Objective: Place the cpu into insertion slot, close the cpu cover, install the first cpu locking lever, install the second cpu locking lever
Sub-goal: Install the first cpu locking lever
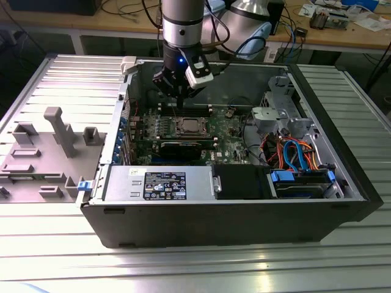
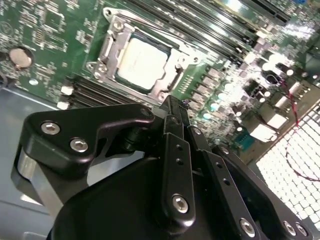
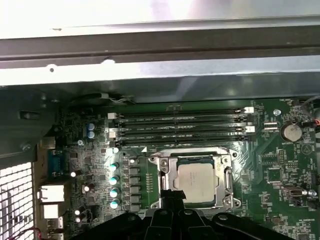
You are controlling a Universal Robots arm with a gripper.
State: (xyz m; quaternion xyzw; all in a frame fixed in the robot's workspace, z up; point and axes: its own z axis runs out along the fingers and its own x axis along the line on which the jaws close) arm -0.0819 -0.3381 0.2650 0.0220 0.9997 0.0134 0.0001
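The cpu (image 2: 142, 62) lies flat in the insertion slot (image 3: 156, 162) on the green motherboard, its dull silver top showing. The cpu cover (image 2: 109, 47) lies down around the chip as a silver frame. A thin lever rod runs along one side of the socket; I cannot tell whether it is latched. My gripper (image 2: 172, 102) hovers just above the board beside the socket's edge, black fingers pressed together with nothing between them. In the exterior view the gripper (image 1: 181, 101) hangs over the board behind the cpu (image 1: 188, 126). In the first wrist view the gripper (image 3: 173, 194) sits at the cover's corner, next to the cpu (image 3: 196, 182).
Long black memory slots (image 3: 180, 127) run beside the socket, toward the case wall (image 3: 150, 45). A long black card (image 1: 183, 146), a power supply (image 1: 159, 183), a metal drive cage (image 1: 287, 110) and coloured cables (image 1: 293, 152) crowd the case. Grey fixture blocks (image 1: 55, 128) stand outside it.
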